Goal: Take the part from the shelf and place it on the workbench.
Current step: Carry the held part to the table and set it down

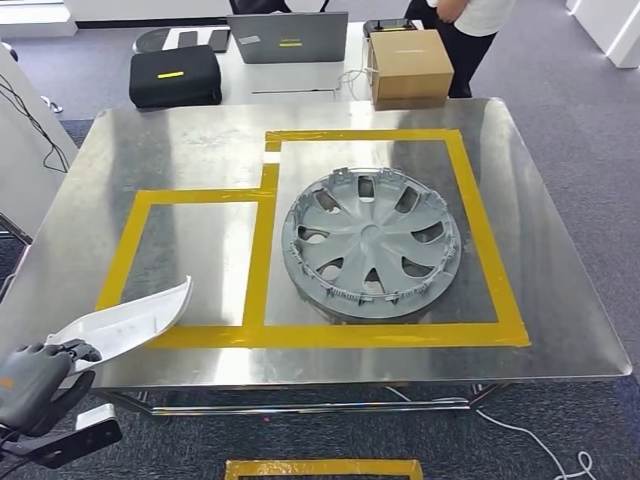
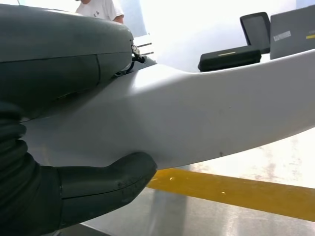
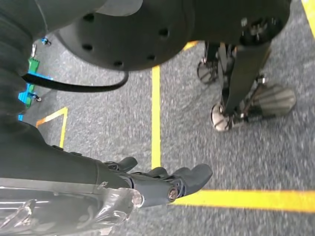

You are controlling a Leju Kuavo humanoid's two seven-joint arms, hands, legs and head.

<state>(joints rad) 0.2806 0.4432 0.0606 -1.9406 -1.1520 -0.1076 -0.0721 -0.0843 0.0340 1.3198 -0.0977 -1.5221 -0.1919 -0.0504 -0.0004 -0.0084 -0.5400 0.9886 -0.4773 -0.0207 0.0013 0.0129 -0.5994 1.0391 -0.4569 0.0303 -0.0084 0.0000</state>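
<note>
We hold the white curved part [image 1: 124, 325] in our left hand [image 1: 34, 385], thumb [image 2: 108, 184] beneath and fingers clamped over it, its tip reaching over the workbench's [image 1: 543, 300] near-left edge toward the smaller yellow-taped box [image 1: 260, 250]. That box looks free; the grey hubcap [image 1: 371, 243] fills the larger one. Our right hand [image 3: 171, 184] hangs over the carpet, fingers seemingly loose, apparently holding nothing.

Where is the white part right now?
Head view, lower left: the left hand holds the white part over the workbench's near-left edge, tip over the yellow tape.
</note>
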